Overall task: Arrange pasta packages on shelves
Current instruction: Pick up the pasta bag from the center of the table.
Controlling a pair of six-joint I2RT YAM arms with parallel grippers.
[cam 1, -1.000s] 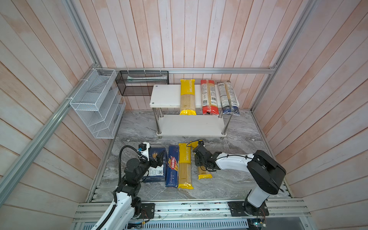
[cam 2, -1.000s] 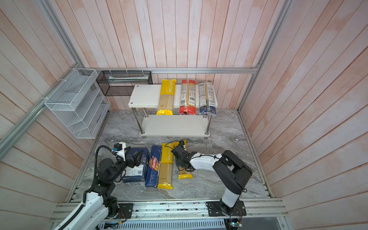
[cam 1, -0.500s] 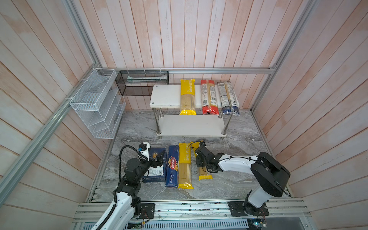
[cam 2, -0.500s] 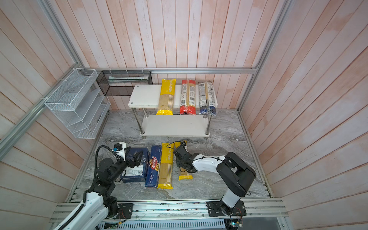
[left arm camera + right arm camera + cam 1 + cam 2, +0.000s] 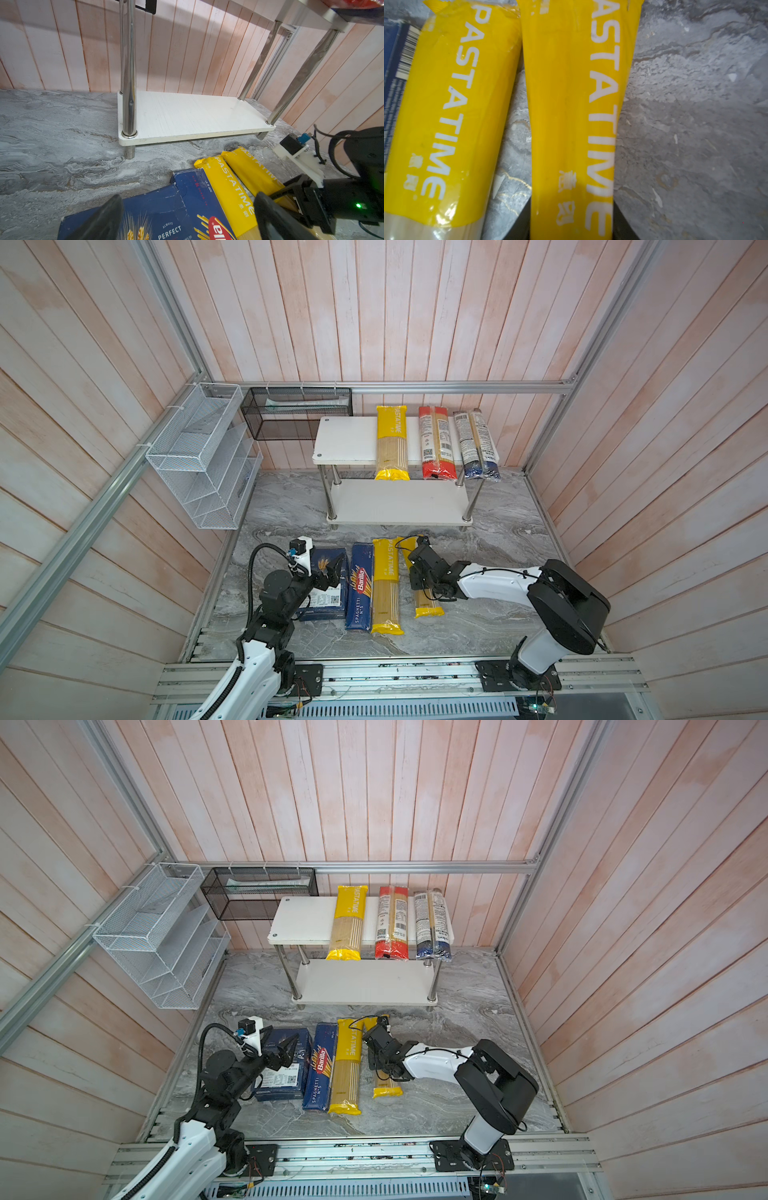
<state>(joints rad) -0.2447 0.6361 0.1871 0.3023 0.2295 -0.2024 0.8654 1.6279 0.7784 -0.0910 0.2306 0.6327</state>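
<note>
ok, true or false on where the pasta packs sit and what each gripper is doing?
1. The top shelf holds a yellow pack, a red pack and a blue-ended pack. True.
2. A box sits on the lower shelf. False: that shelf is bare.
3. The right gripper grips a yellow bag lying on the floor. True.
4. The left gripper is shut on a box. False: it is open, above a blue box.

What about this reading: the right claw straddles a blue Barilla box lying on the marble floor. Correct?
No: the right claw straddles a yellow PASTATIME bag lying on the marble floor, not a box. The right wrist view shows its fingers flanking it.
</note>
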